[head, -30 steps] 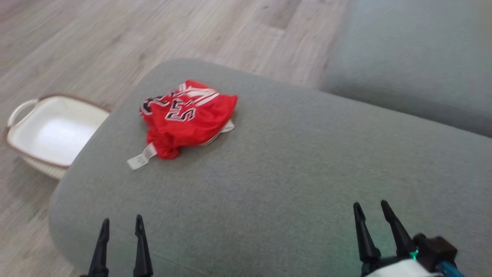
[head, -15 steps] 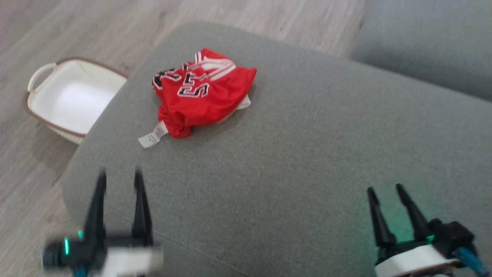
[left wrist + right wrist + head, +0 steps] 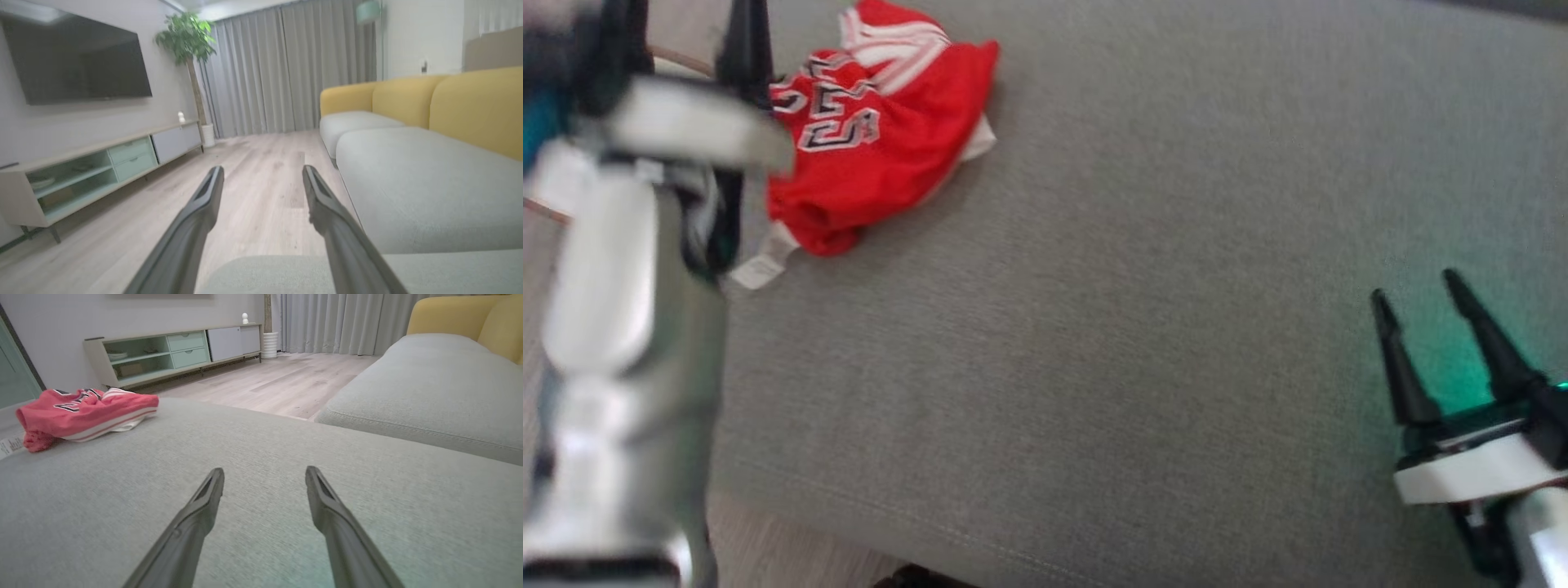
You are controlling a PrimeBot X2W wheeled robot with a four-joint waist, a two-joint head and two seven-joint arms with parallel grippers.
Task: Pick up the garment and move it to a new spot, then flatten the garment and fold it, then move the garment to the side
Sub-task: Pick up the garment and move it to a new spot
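While the red garment (image 3: pixel 882 139) lies bunched on the grey cushion (image 3: pixel 1143 343), toward the far left of the head view, both hands are empty. The garment has white stripes and black-and-white lettering. A white tag (image 3: pixel 758 269) sticks out from its near left end and rests on the cushion.

The left hand (image 3: pixel 262 171) has its fingers spread wide with nothing between them. In its wrist view it points out past the cushion's edge, over the wooden floor (image 3: pixel 261 155) and toward a sofa (image 3: pixel 425 179) with yellow backs. In the head view the left arm (image 3: pixel 605 269) rises blurred up the left side and overlaps the garment's left edge. The blur hides how close the two are.

The right hand (image 3: pixel 1414 287) is at the near right, well apart from the garment, with its fingers also spread and bare. It hangs low over the cushion, which shows a green glow (image 3: pixel 1445 359) just beside it. In the right wrist view the garment sits at the far left of the cushion, with a long cabinet (image 3: pixel 171 351) against the wall behind it.
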